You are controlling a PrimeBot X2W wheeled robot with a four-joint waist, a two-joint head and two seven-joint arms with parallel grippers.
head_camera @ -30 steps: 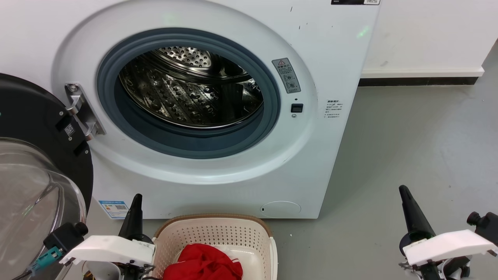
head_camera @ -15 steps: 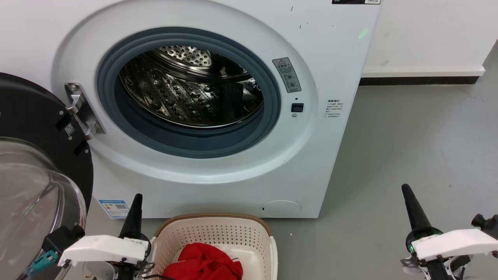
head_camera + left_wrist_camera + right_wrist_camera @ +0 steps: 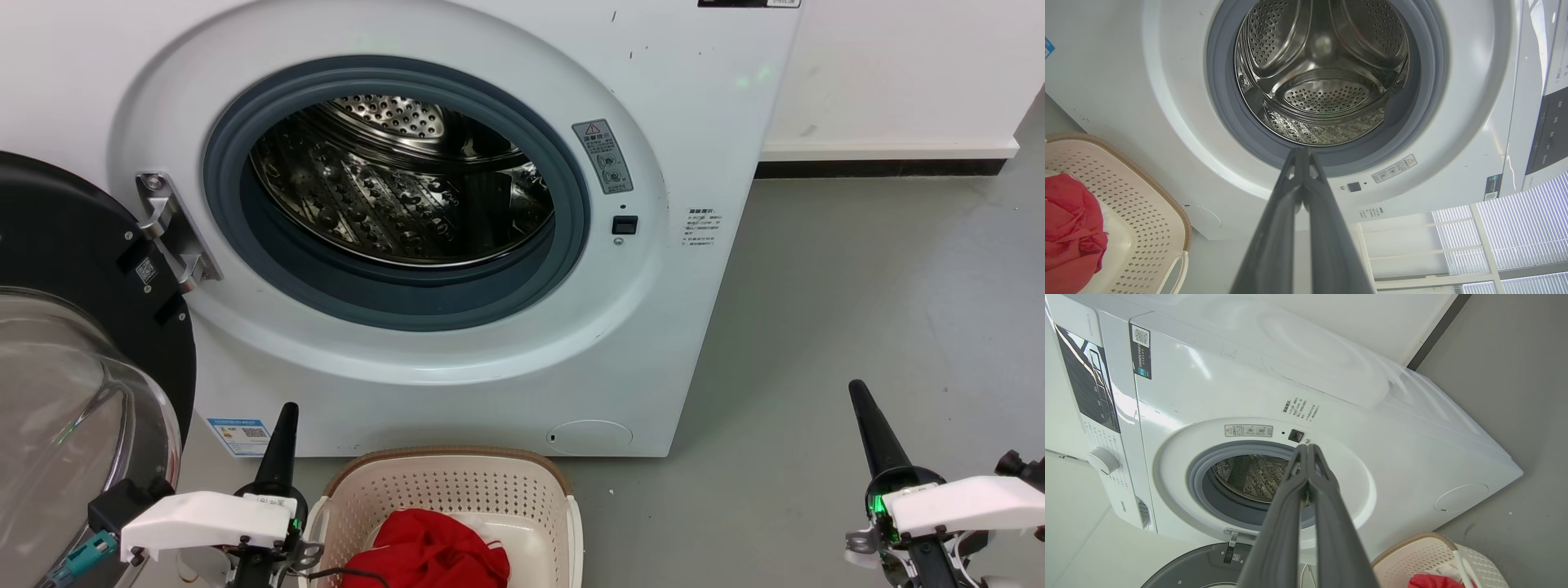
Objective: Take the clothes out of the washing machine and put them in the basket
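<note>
washing machine [image 3: 694,122]: white front-loader, fills the far left and centre. Porthole faces the robot. Warning sticker and small black latch slot on the right of the round fascia. The right wrist view shows the dark control panel and a white dial.
floor [image 3: 857,286]: plain grey, runs right of the machine to a white wall with a dark skirting strip.
door [image 3: 65,245]: black frame, swung fully open to the left on its metal hinge. Its glass bowl bulges toward the near-left corner.
drum [image 3: 392,204]: shiny perforated steel inside a grey rubber seal. The left wrist view shows the paddles and back wall lit.
basket [image 3: 445,452]: cream perforated plastic with a brown rim. It sits on the floor near centre, just in front of the machine's lower panel, below the porthole.
clothes [image 3: 424,551]: red bundle lying crumpled inside the basket against its near side, with a bit of white trim at the right edge.
left gripper [image 3: 287,412]: near left, just beside the basket's left rim. Fingers clenched tip to tip on nothing, pointing at the machine front.
right gripper [image 3: 859,392]: near right over bare floor, well apart from basket and machine. Fingers clenched together, nothing between them.
</note>
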